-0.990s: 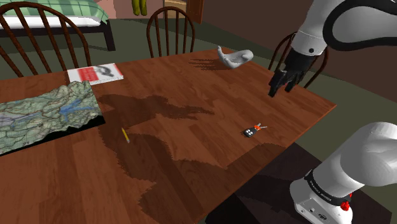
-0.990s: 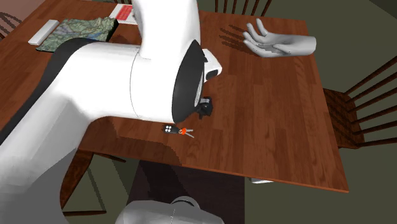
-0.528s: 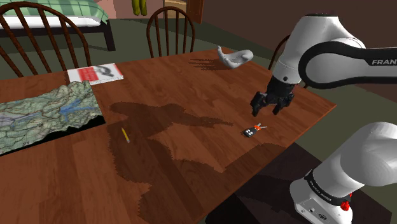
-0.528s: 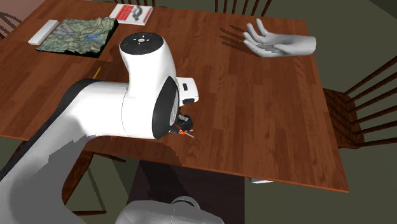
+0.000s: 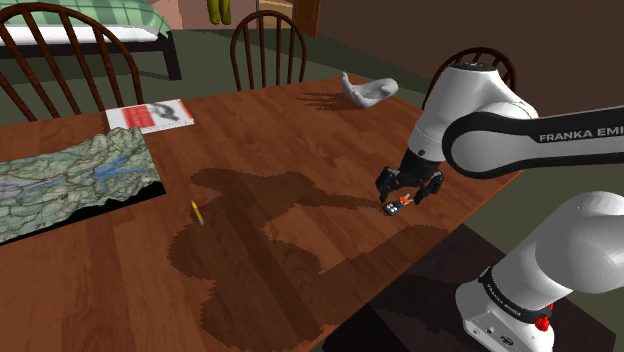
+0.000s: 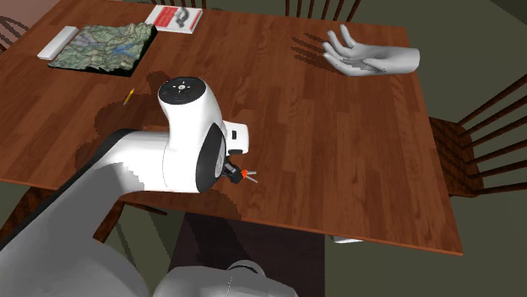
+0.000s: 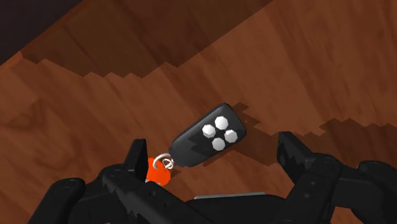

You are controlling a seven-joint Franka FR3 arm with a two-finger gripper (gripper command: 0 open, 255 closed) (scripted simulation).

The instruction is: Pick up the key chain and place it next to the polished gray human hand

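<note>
Having dropped since before, the jaws stand wide, straddling the key chain (image 7: 207,137), seemingly untouched.

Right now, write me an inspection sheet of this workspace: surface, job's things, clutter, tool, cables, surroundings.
Surface: brown wooden table, shadowed under the arm.
Job's things: key chain, a black fob with an orange tag, lying flat near the table edge; grey hand at the far corner, well apart from it.
Clutter: relief map, booklet, pencil.
Tool: tool open, low over the key chain, one finger on either side, not closed on it.
Cables: nothing seen.
Surroundings: chairs, bed.
</note>
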